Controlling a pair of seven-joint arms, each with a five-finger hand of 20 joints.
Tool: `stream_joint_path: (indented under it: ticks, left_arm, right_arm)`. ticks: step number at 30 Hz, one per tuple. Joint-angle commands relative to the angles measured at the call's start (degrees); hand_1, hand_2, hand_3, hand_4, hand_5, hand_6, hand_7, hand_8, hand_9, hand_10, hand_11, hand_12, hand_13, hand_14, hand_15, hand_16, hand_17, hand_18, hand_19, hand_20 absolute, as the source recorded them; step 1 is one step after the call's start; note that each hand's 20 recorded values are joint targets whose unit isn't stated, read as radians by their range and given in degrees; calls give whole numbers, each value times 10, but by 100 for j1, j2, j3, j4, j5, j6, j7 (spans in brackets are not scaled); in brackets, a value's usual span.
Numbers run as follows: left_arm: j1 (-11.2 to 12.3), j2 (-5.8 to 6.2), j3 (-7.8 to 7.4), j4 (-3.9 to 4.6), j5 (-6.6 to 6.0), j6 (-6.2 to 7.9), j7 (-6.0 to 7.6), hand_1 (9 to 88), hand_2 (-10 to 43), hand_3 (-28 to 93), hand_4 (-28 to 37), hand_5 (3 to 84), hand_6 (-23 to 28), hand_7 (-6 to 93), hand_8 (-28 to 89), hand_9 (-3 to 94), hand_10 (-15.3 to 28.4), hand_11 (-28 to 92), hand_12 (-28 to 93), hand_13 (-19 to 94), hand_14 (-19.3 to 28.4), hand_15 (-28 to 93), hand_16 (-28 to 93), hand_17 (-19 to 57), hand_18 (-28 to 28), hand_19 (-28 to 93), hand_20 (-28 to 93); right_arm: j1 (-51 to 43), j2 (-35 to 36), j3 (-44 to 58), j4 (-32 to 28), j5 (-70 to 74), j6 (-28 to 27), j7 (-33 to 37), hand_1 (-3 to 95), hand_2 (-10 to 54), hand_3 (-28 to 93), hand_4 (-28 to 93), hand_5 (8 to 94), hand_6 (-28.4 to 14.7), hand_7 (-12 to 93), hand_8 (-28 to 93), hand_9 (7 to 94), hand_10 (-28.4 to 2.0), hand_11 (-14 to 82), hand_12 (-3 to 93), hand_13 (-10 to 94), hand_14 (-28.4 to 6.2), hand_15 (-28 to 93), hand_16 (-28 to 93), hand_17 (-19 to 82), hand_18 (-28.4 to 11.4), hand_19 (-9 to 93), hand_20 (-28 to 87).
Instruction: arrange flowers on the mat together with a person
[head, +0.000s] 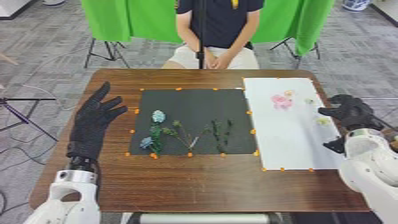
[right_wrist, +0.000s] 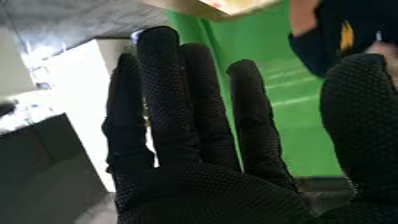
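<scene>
The left hand (head: 91, 122) is hovering or resting over the left side of the table (head: 209, 187); contact cannot be determined. It is positioned beside the black mat (head: 191, 102), apart from it. Its fingers are extending loosely and are holding nothing.

The right hand (head: 354, 114) is occupying the right edge of the white mat (head: 280, 137), partly overlapping it in the head view. Contact with the mat cannot be determined. In the right wrist view, this hand is presenting a released state: the fingers are pointing straight, the thumb is standing apart, and nothing is being grasped.

The flowers are lying in the following positions. On the left part of the black mat, one blue flower (head: 158, 116) is lying farther from the robot and a second blue flower (head: 147, 142) is lying nearer, with dark green leaves (head: 156, 136) beside it. Budded stems (head: 180, 131) are spreading across the middle. Narrow green stems (head: 222, 137) are lying side by side to the right.

On the white mat, a pink flower (head: 282, 102) is occupying the far half. A pale yellow-green flower (head: 323, 121) is showing nearer the right edge.

Orange markers (head: 253, 131) are lining both mats. A green cloth (head: 133, 20) is hanging beyond the table.
</scene>
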Motion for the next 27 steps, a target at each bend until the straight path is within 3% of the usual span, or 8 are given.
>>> stream_joint_path:
  ticks: [1,7,12,15,17,22,27]
  left_arm:
    - [6,-53,2,28,-6,17,-36,212,56,794,-283,316,26,116,-99,351,174,231,88,259,255,476,-89,-86,236,457,126]
    - [3,-7,20,24,-54,59,18,212,55,796,-283,314,26,115,-99,351,175,233,88,259,256,476,-90,-86,236,457,125]
    - [-28,5,47,43,-61,45,25,214,54,797,-283,314,25,117,-99,351,174,234,87,260,255,476,-90,-86,236,458,125]
    - [-34,9,65,48,-70,32,34,215,54,797,-283,314,25,117,-100,351,175,235,87,260,254,476,-90,-86,236,458,125]
    - [-46,21,85,55,-83,40,44,215,54,796,-283,313,25,118,-100,351,175,235,87,260,254,477,-90,-86,236,458,124]
    - [-36,25,91,57,-126,41,90,215,55,796,-283,312,25,119,-101,351,175,235,86,259,255,476,-90,-86,236,458,124]
    - [-25,-1,81,76,-169,54,77,215,54,797,-283,313,26,118,-100,351,174,236,86,259,255,477,-90,-87,237,458,124]
  right_arm:
    - [94,110,-172,191,-770,-759,144,263,-50,790,-252,476,26,190,-133,530,-137,289,150,548,-133,595,96,189,-228,699,201]
    - [316,159,-507,385,-1068,-1083,159,285,-68,796,-255,492,31,201,-141,536,-134,279,150,551,-128,580,99,187,-226,693,192]
    - [654,250,-1017,582,-1438,-976,164,324,-89,788,-266,524,43,219,-154,561,-129,267,150,571,-118,556,101,198,-219,690,185]
    - [875,338,-1407,684,-1649,-850,197,370,-94,764,-278,591,51,217,-159,615,-114,262,149,620,-98,526,114,219,-211,695,181]
    - [973,382,-1632,775,-1926,-694,206,426,-95,714,-281,650,53,215,-98,680,-99,251,157,661,-83,503,138,239,-200,709,179]
    - [1017,387,-1772,829,-1993,-462,304,559,-95,606,-282,817,68,189,-29,875,-56,120,300,776,-43,451,221,296,-164,751,187]
    - [778,251,-1351,678,-1985,-353,290,593,-95,583,-283,842,63,177,-18,919,-41,112,331,800,-34,456,240,311,-151,765,184]
